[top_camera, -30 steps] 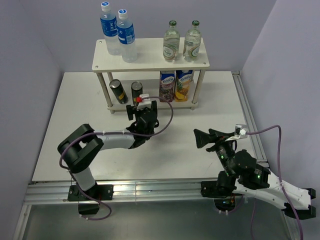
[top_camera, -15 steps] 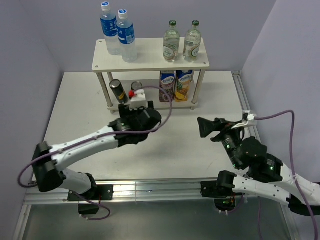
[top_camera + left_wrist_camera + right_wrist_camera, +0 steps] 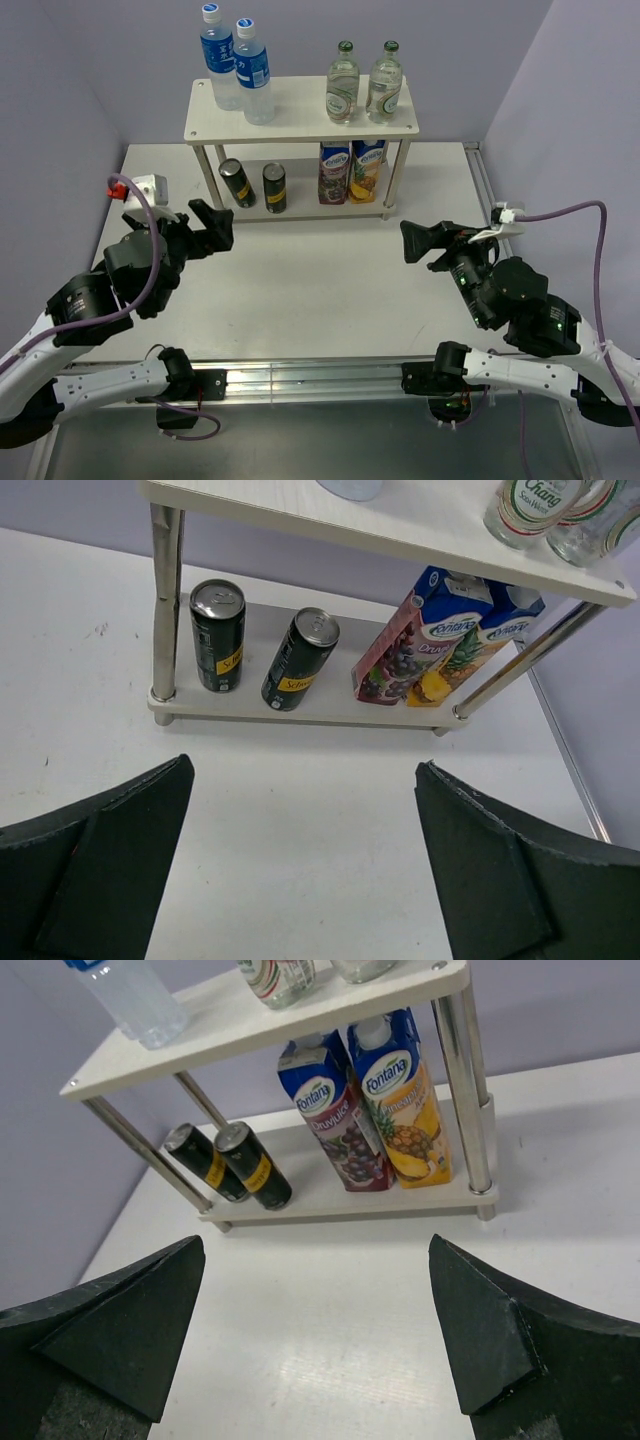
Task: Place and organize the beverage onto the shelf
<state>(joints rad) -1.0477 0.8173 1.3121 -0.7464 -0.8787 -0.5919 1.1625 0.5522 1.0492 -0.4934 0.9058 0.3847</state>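
On the shelf (image 3: 400, 525), wrist views crop 2 glass bottles (image 3: 527, 505) to bases.

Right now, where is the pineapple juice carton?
In the top view, the pineapple juice carton stands on the lower board of the shelf, at its right end, just right of the grape juice carton.

Open table (image 3: 330, 290) fronts the shelf (image 3: 300, 125); cans (image 3: 237, 183) and cartons (image 3: 335, 172) block its lower tier.
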